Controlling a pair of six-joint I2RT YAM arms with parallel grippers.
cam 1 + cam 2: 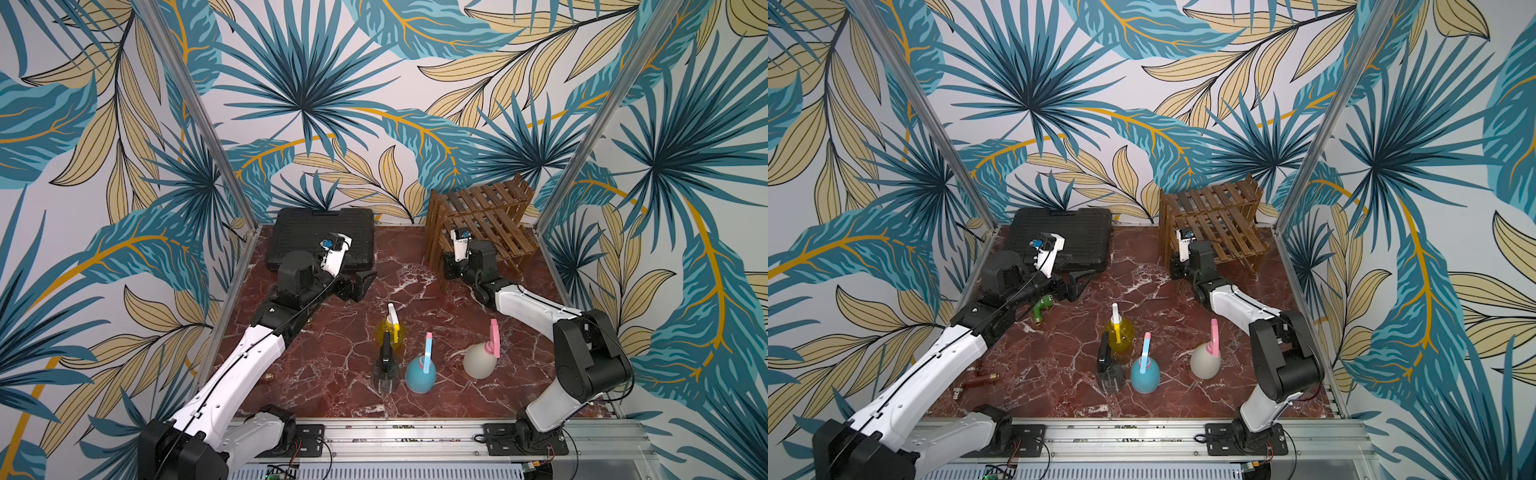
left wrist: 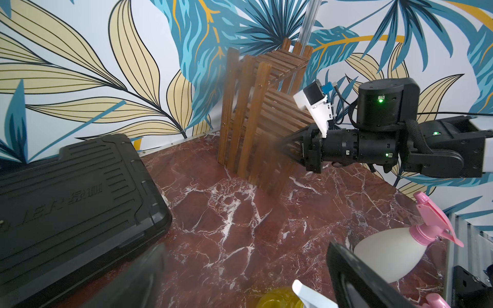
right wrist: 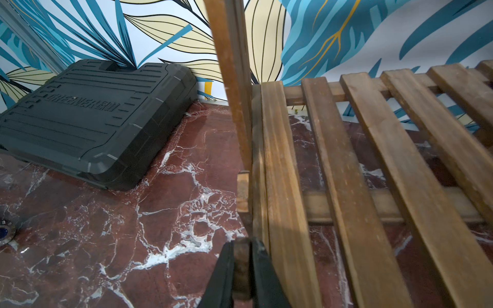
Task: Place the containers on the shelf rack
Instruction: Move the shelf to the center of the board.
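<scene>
Four spray bottles stand together at the front middle of the table in both top views: a yellow one (image 1: 390, 330), a smoky clear one with a black trigger (image 1: 385, 372), a light blue one (image 1: 420, 374) and a cream-white one with a pink trigger (image 1: 480, 359). The brown slatted shelf rack (image 1: 486, 216) is at the back right and looks tipped. My right gripper (image 3: 242, 245) is shut on a wooden piece at the rack's front left corner. My left gripper (image 1: 368, 278) hangs open and empty over the table, left of the rack and behind the bottles.
A flat black ribbed case (image 1: 324, 232) lies at the back left, just behind my left wrist. A green pipe elbow (image 1: 1042, 307) and copper fittings (image 1: 978, 380) lie near the left edge. Metal frame posts rise at both back corners.
</scene>
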